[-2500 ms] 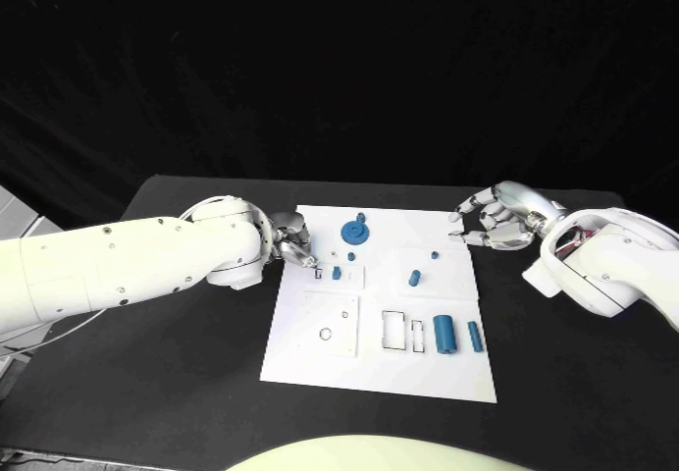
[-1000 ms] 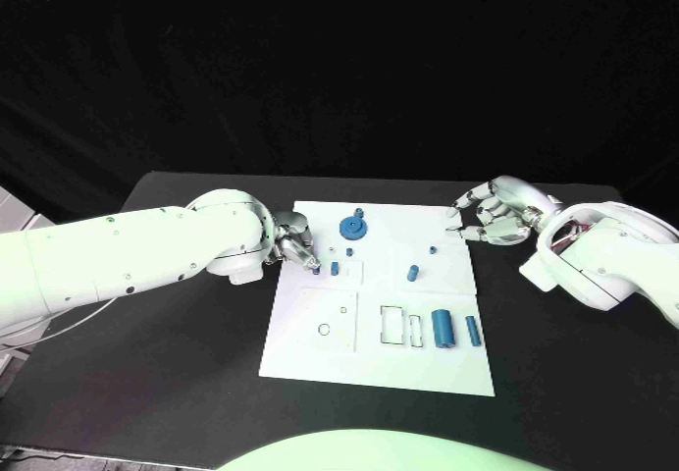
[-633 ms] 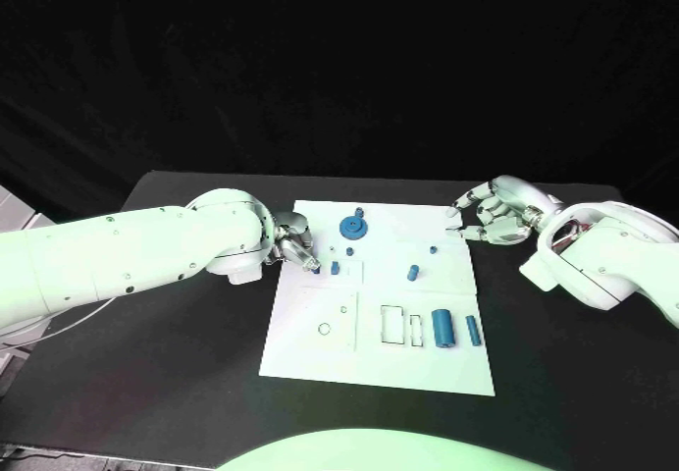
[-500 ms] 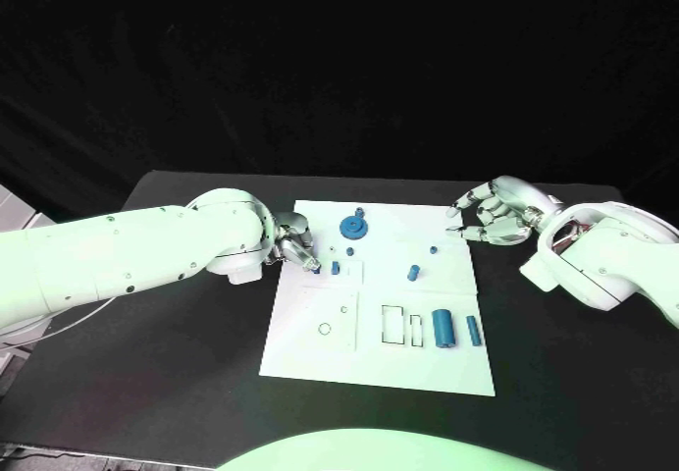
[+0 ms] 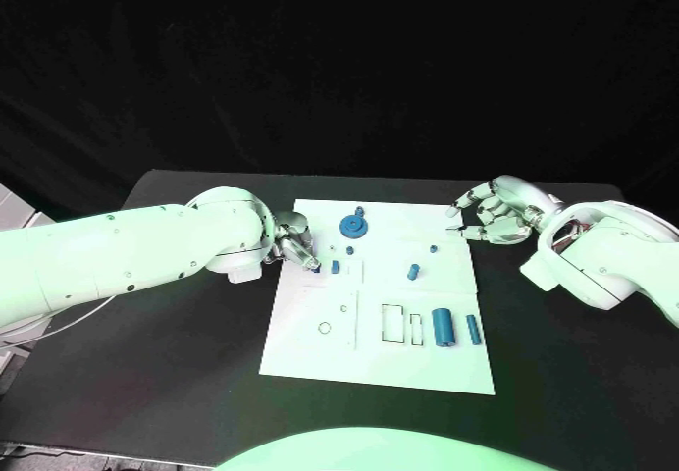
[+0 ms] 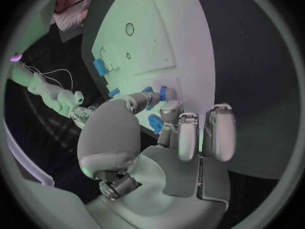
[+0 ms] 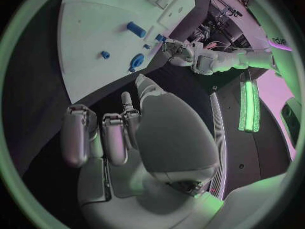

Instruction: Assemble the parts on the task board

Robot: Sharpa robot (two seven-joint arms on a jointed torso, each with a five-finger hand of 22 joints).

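Note:
The white task board lies mid-table. My left hand hovers at its upper left edge and pinches a small blue part at its fingertips, right beside an upright blue piece. In the left wrist view the thumb tip meets that small part on the board. A blue gear stands near the far edge, and a blue cylinder and a blue bar lie at the lower right. My right hand hangs off the board's upper right corner, fingers curled in on nothing.
Two small blue pegs and a short blue piece stand mid-board. Outlined slots and round holes mark the near half. Black table surrounds the board.
Both hands and all parts keep their places; the whole picture shifted slightly since the earliest frame, so the camera moved.

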